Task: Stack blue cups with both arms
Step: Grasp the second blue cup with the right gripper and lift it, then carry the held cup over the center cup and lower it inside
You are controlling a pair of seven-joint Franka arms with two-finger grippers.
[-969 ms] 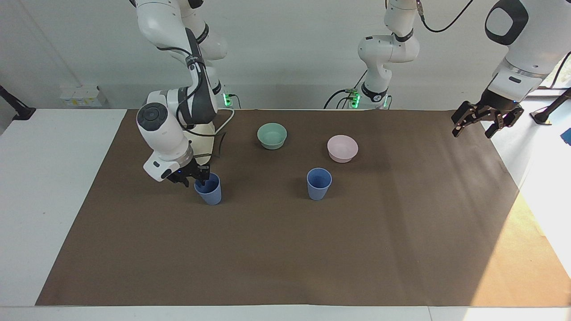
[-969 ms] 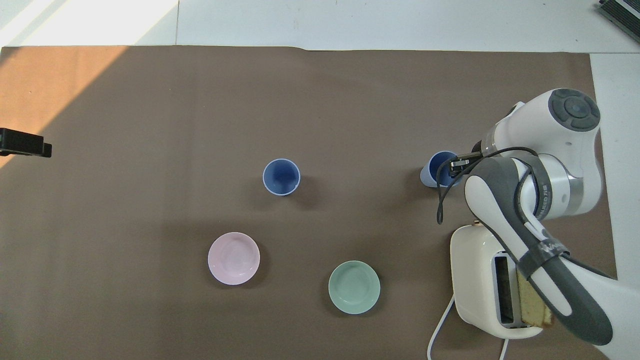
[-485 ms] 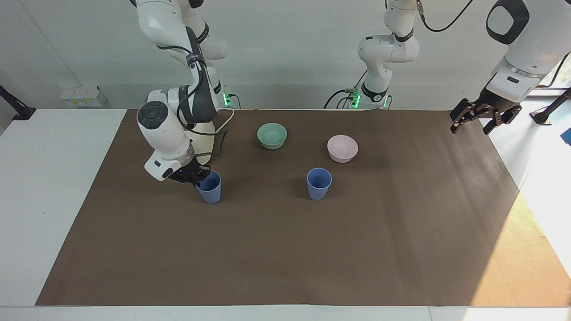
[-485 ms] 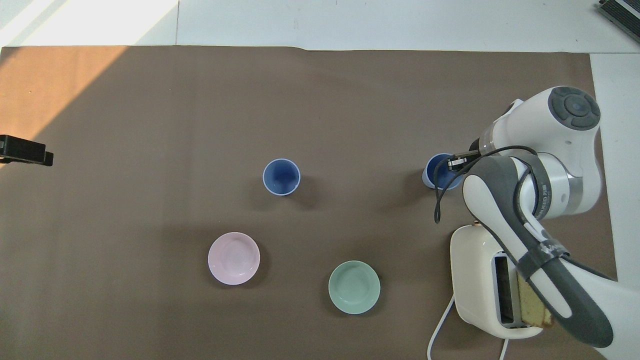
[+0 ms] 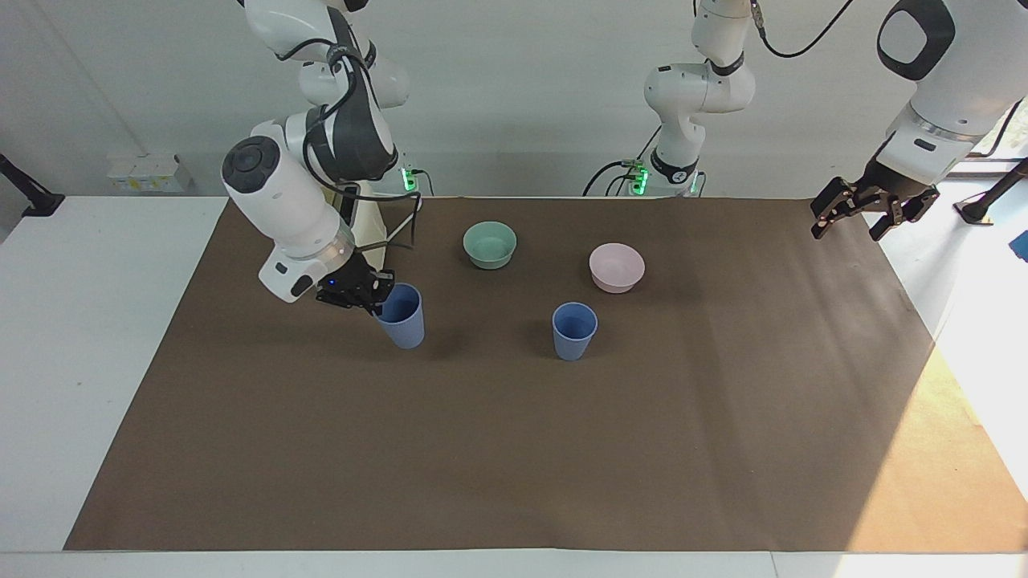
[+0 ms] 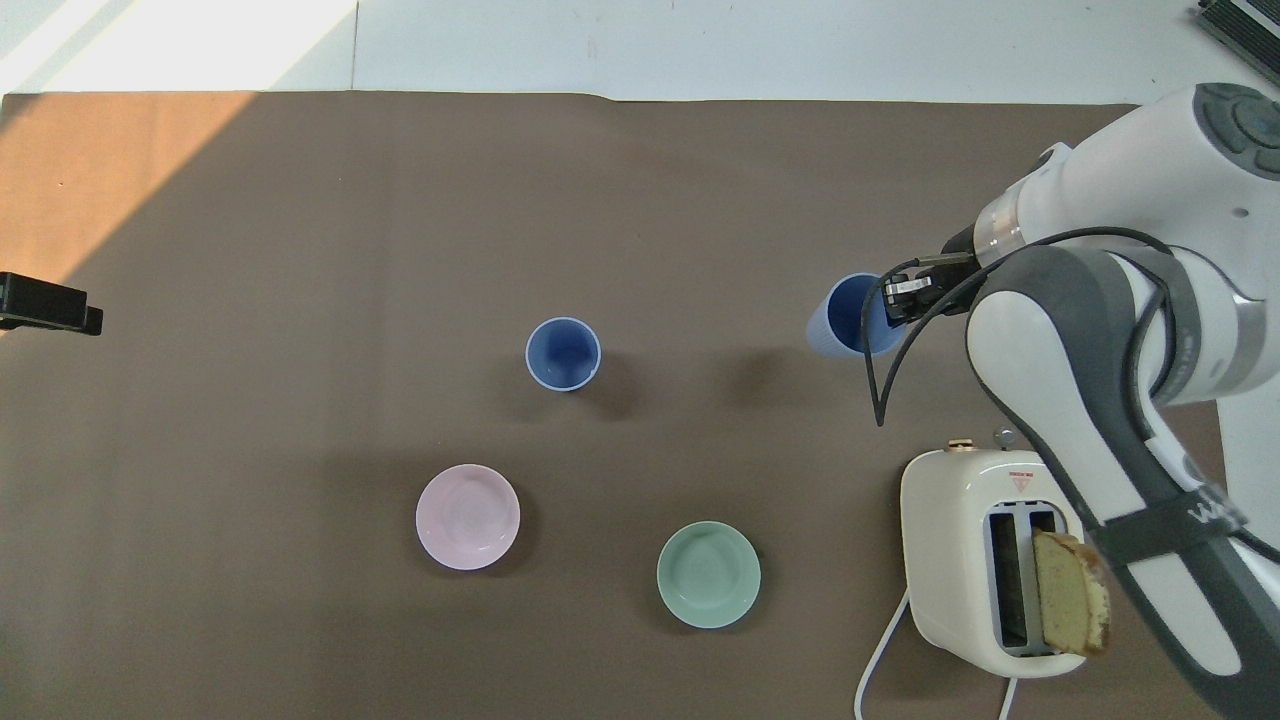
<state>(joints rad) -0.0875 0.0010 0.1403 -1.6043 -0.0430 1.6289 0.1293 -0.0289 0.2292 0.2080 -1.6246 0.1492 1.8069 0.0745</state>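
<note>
— Since a second ago, what has moved?
— Only the right arm (image 5: 281, 193): it has risen and carried its blue cup (image 5: 401, 315) clear of the brown mat (image 5: 514, 449), toward the middle of the tabletop (image 5: 88, 337).
— How is that cup held?
— Tilted, with the right gripper (image 5: 363, 291) clamped on its rim, one finger inside.
— And the other blue cup (image 5: 574, 331)?
— Upright on the mat, well apart from the held one, with bare mat between them. A pink bowl (image 5: 617, 266) and a teal bowl (image 5: 490, 244) sit nearer to the robots.
— Any room at the edges?
— Broad open mat farther from the robots. A toaster (image 6: 985, 565) holding bread sits by the right arm's base.
— The left gripper (image 5: 853, 213)?
— Waiting with its fingers apart over the mat's corner.
</note>
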